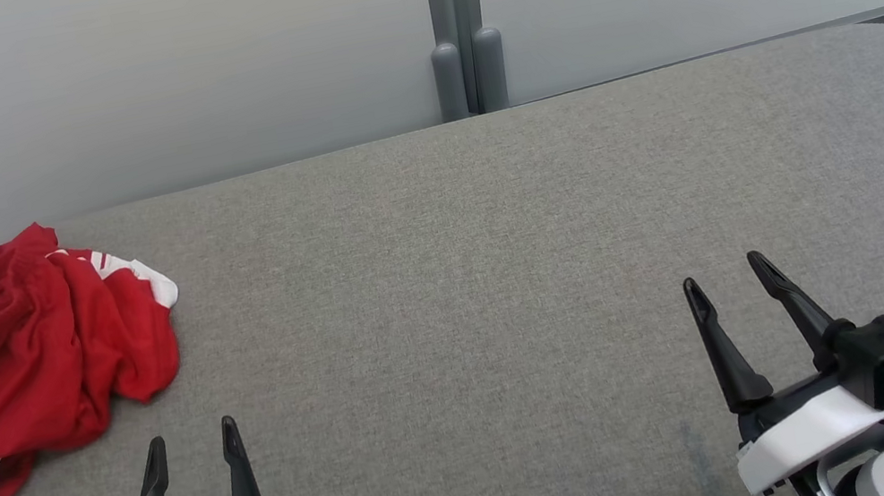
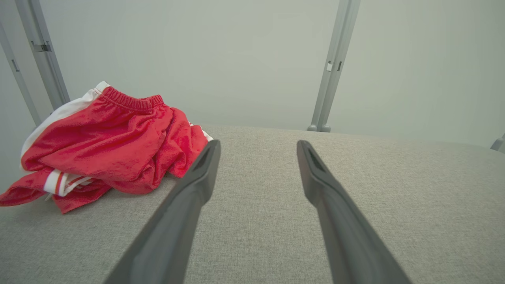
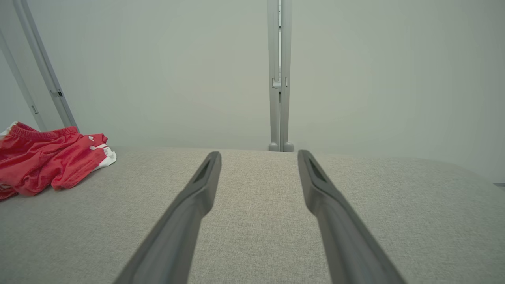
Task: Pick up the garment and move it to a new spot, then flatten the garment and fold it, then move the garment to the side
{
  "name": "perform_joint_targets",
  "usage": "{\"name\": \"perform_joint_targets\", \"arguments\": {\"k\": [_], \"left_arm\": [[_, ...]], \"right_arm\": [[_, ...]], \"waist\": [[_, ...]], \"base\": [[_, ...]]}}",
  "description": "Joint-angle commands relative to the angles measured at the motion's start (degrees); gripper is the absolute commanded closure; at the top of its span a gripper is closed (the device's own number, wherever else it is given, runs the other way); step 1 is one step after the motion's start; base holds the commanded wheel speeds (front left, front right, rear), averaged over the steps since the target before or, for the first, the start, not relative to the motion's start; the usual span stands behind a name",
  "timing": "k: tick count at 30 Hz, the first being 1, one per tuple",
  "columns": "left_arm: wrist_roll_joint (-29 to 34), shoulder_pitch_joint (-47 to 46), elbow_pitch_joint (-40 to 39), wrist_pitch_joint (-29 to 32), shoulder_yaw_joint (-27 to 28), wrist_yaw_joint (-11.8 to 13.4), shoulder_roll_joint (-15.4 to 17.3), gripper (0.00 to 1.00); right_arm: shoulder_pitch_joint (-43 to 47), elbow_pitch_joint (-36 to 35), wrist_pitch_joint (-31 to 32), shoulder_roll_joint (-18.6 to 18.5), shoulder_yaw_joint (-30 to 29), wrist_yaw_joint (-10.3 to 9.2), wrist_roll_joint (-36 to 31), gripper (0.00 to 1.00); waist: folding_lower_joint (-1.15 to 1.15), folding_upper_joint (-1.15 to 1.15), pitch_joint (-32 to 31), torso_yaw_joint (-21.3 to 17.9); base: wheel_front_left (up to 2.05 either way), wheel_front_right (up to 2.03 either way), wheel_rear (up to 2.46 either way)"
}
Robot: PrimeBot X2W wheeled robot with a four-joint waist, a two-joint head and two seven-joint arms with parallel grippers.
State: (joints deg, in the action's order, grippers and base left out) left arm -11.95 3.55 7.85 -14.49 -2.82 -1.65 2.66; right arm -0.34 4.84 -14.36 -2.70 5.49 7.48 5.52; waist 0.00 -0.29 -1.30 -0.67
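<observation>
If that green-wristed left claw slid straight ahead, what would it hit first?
Probably nothing on the grey padded surface: the left gripper aims just right of the red garment, toward the pale back wall. Depth is unclear.

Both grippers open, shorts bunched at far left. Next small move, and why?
Probably reach the left gripper forward and leftward to the near edge of the red shorts. They lie crumpled at the left end of the grey fabric surface, touching neither gripper. The left gripper is open and nearest them, while the right gripper sits far to the right.
</observation>
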Motion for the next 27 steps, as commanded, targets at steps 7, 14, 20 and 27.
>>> {"name": "perform_joint_targets", "arguments": {"k": [7,14,20,27], "left_arm": [[1.72,0.84,0.79,-0.75,-0.03,0.39,0.40,0.00],[1.02,0.50,1.41,-0.69,0.06,0.60,0.50,0.00],[0.95,0.30,1.72,-0.69,-0.08,0.69,0.69,0.00],[0.58,0.20,1.96,-0.68,-0.19,0.88,0.78,0.00]], "right_arm": [[0.40,-0.56,-0.91,-0.31,0.30,0.02,-2.44,0.00],[0.37,-0.23,-0.89,-0.31,0.14,0.02,-1.95,0.00],[0.28,-0.06,-0.89,-0.31,0.17,0.02,-1.85,0.00],[0.27,0.00,-0.89,-0.31,0.14,0.02,-1.95,0.00]], "waist": [[0.00,0.29,-0.05,-0.06],[0.00,0.29,0.01,-0.01],[0.00,0.29,-0.01,0.01],[0.00,0.29,-0.05,0.04]], "base": [[0.00,0.00,0.00],[0.00,0.00,0.00],[0.00,0.00,0.00],[0.00,0.00,0.00]]}}
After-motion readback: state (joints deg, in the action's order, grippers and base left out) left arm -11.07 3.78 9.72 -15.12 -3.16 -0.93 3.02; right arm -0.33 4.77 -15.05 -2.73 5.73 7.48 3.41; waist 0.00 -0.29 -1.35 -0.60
